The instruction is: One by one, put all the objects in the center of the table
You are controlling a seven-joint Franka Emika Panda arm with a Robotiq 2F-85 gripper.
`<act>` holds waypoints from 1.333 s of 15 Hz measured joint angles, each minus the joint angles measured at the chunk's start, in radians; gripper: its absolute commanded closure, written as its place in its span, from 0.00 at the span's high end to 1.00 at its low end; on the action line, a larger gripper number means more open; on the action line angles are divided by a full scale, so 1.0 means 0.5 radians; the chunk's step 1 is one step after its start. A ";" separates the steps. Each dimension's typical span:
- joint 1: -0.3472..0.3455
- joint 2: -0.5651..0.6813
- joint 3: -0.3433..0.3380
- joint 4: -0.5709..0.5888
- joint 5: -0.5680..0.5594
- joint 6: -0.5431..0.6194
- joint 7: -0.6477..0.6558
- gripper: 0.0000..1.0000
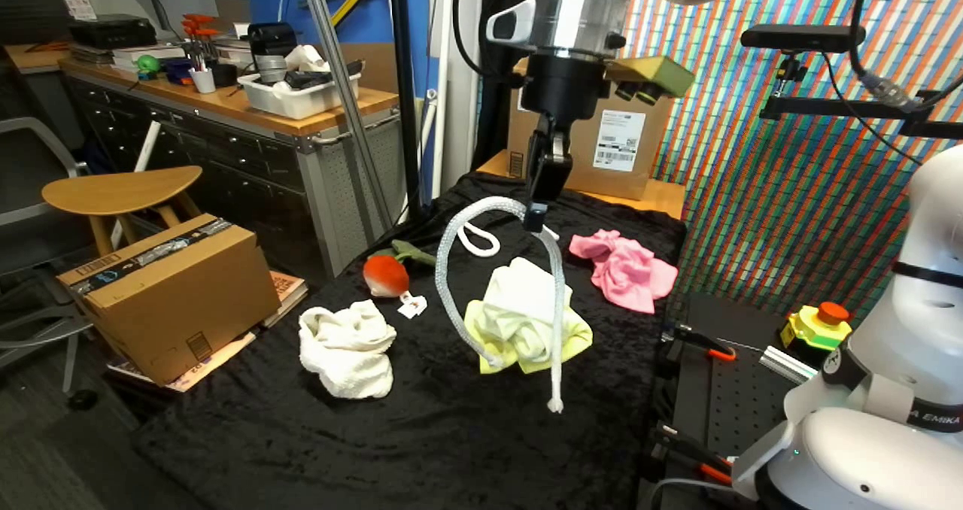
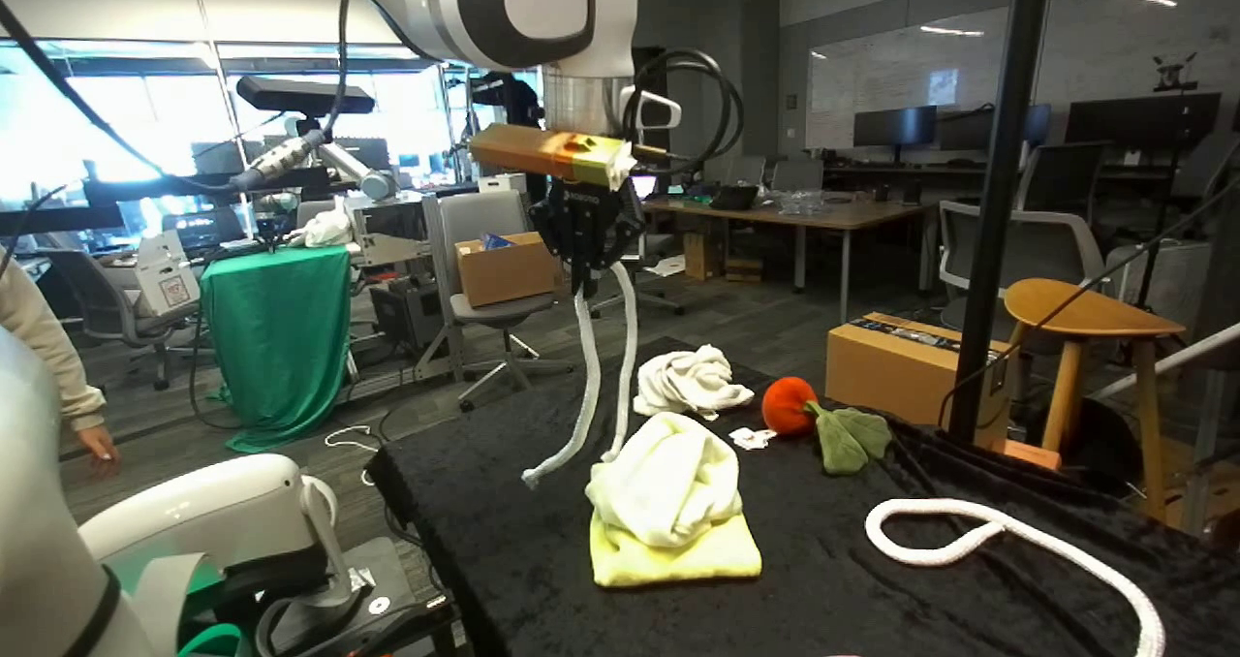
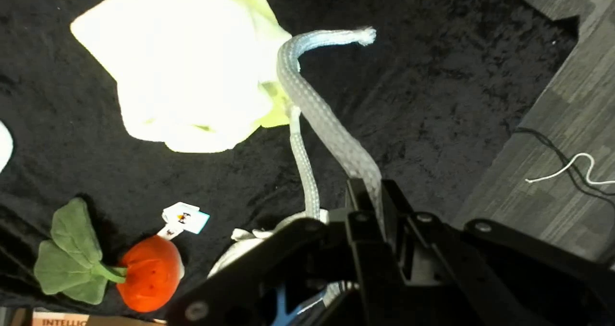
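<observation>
On table point(image 1: 451, 442), perhaps four cloths point(image 1: 519, 292)

In an exterior view, "A EMIKA" could be read on the arm point(image 1: 895, 337) at four o'clock; the label point(image 1: 619, 140) on the box point(image 1: 581, 156) at two o'clock carried print too small to make out. "ROBOTIQ" stood on the gripper point(image 2: 583, 285), between eleven and twelve, in an exterior view. The wrist view showed "INTELLI" on a panel point(image 3: 60, 316) at eight o'clock; print on a tag point(image 3: 190, 219) was illegible.

both exterior views slant down, sharing black table point(image 1: 451, 446); wrist view steeper, nearer.
</observation>
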 measured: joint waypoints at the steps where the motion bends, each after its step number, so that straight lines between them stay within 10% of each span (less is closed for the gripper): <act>1: -0.017 0.047 -0.002 0.001 0.000 0.051 0.051 0.07; 15: -0.206 0.349 -0.027 -0.026 -0.009 0.236 0.509 0.10; 20: -0.225 0.358 -0.032 -0.067 -0.006 0.238 0.577 0.58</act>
